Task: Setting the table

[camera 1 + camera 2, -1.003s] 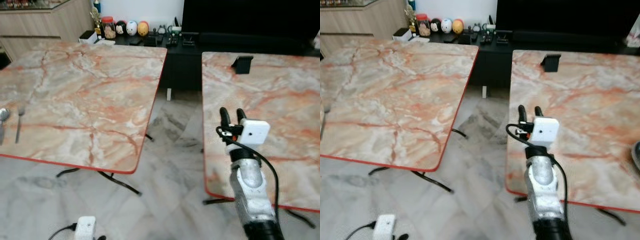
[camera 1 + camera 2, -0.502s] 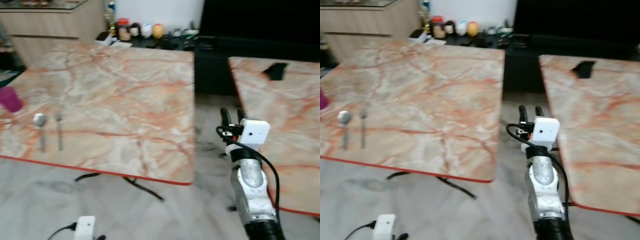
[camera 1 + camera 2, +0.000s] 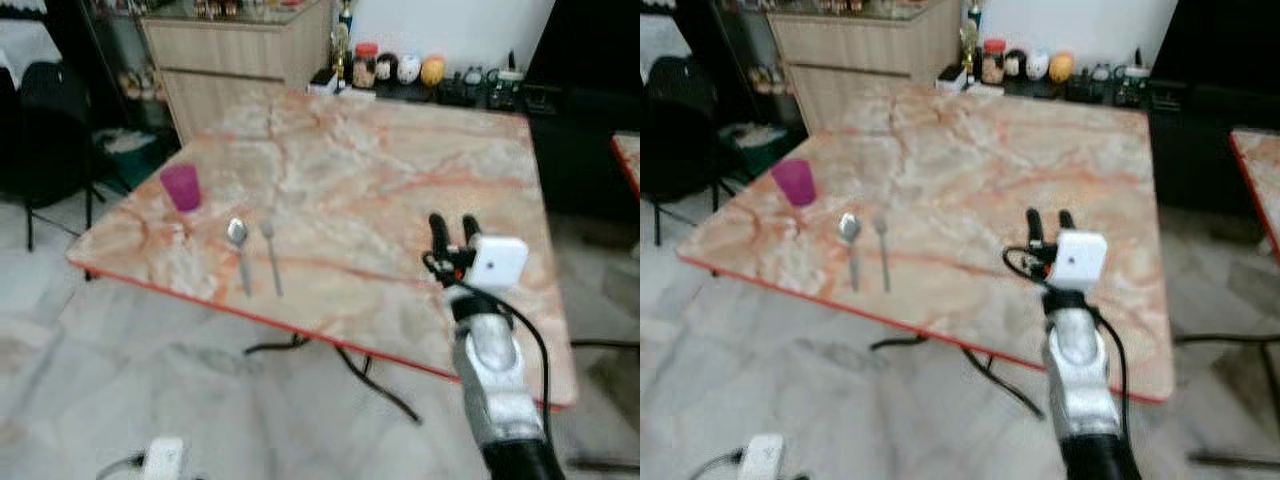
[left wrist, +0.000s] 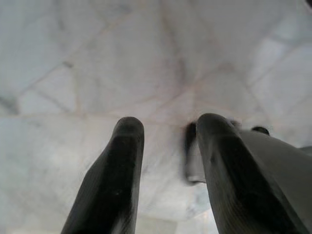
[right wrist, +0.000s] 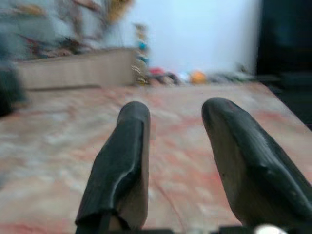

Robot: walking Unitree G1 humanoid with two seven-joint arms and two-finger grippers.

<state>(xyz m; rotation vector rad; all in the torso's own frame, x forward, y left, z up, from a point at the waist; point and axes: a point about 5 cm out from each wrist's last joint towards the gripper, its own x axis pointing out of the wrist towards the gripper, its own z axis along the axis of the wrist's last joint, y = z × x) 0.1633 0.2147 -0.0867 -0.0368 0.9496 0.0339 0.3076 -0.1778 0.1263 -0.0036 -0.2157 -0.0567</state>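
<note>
A marble-patterned table [image 3: 400,170] with a red edge stands before me. On its left part lie a spoon [image 3: 239,248] and a fork [image 3: 271,255] side by side, and a magenta cup [image 3: 182,187] stands upright beyond them to the left. My right gripper [image 3: 454,228] is raised over the table's near right part, open and empty, fingers [image 5: 124,161] apart. My left gripper [image 4: 168,141] hangs low over the floor, open with nothing between its fingers; its white wrist unit [image 3: 162,456] shows at the bottom left.
A wooden cabinet [image 3: 240,70] and a dark low unit with small figurines [image 3: 405,70] stand behind the table. A black chair [image 3: 50,130] is at the far left. A second table's edge [image 3: 628,160] shows at right. Marble floor [image 3: 150,380] lies in front.
The camera has swung left: the table with spoon and fork now sits in the middle, the cup and chair came into sight, and the second table slid off to the right.
</note>
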